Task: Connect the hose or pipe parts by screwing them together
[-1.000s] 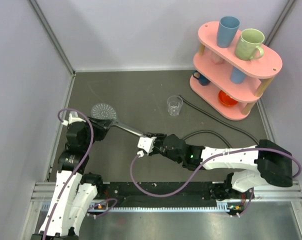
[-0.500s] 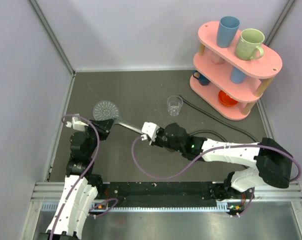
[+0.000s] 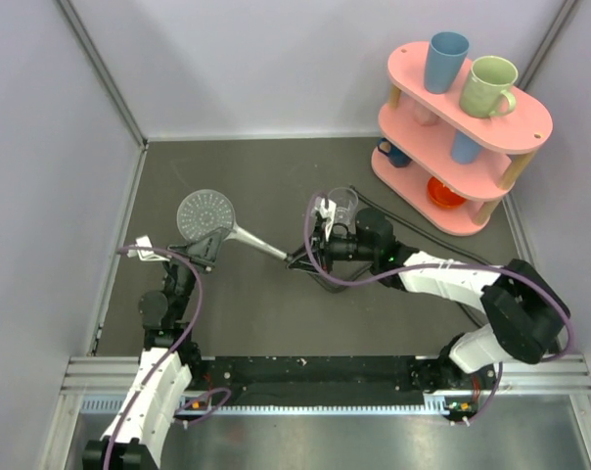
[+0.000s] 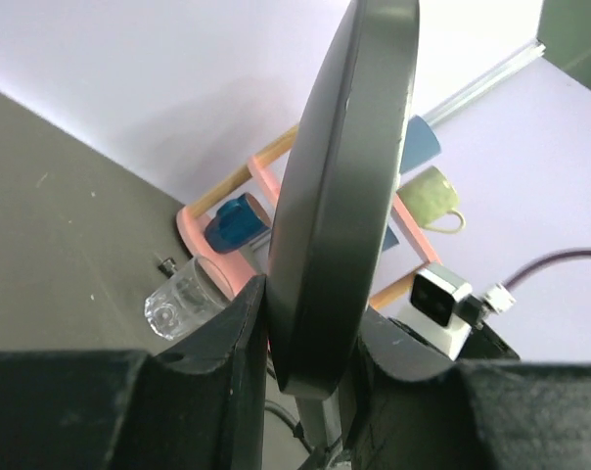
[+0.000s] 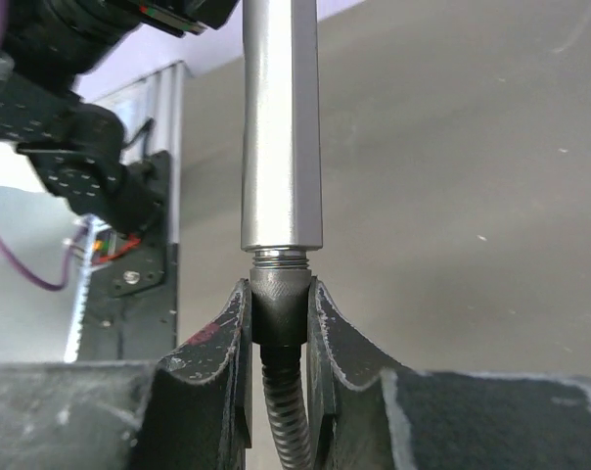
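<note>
The grey hand shower is held off the table, its straight handle slanting down to the right. My left gripper is shut on the lower rim of the disc, which shows edge-on in the left wrist view between the fingers. My right gripper is shut on the dark knurled nut of the hose. The nut sits in line under the handle's silver end, with a few threads showing between them. The rest of the hose lies on the table towards the shelf.
A small clear glass cup stands just behind my right wrist. A pink three-tier shelf with mugs and cups fills the back right corner. Grey walls close the left, back and right sides. Purple cables loop off both arms.
My right arm swung away from the near edge towards the cup, turned its wrist and closed its jaws on the hose nut. The shower head rose slightly toward the back.
</note>
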